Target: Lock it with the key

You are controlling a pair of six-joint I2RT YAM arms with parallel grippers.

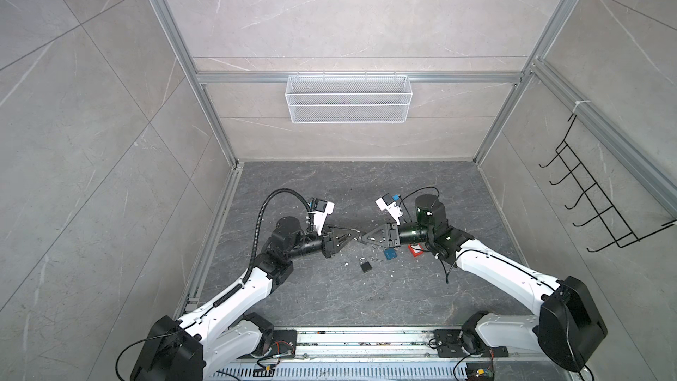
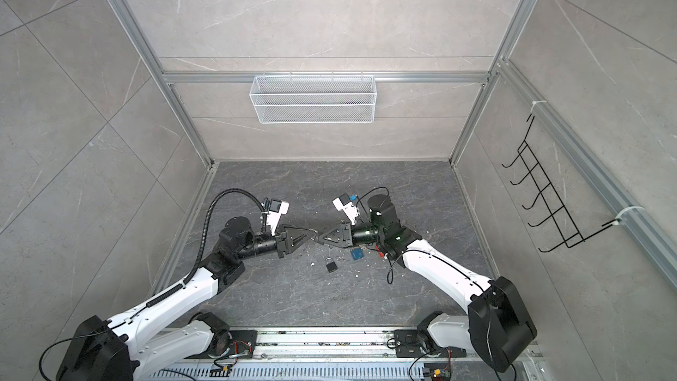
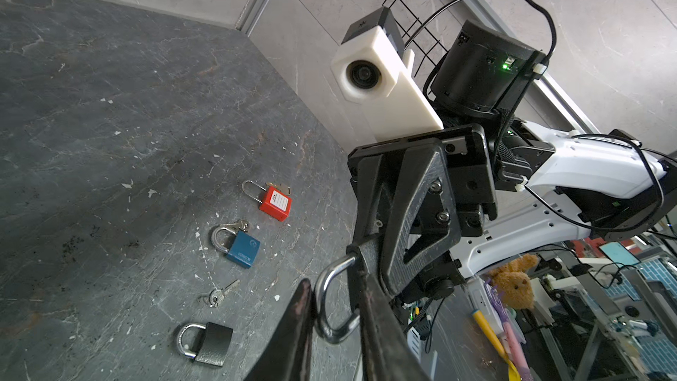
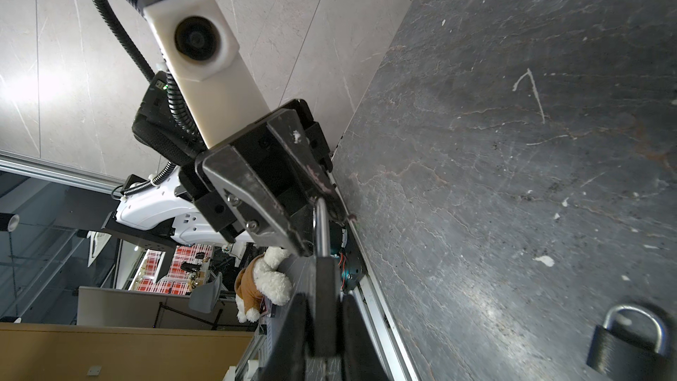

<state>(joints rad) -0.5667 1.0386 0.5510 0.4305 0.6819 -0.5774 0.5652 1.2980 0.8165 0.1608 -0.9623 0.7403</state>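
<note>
A dark padlock hangs in mid-air between my two grippers, above the dark floor in both top views. My right gripper is shut on its body, and shows again in a top view. The silver shackle sticks out toward my left gripper, whose jaws press on both sides of the loop. In a top view the left gripper meets the right one tip to tip. A loose key on a small ring lies on the floor below.
On the floor lie a black padlock, a blue padlock and a red padlock, the last two with keys beside them. A white mesh basket hangs on the back wall. A black wire hook rack hangs on the right wall.
</note>
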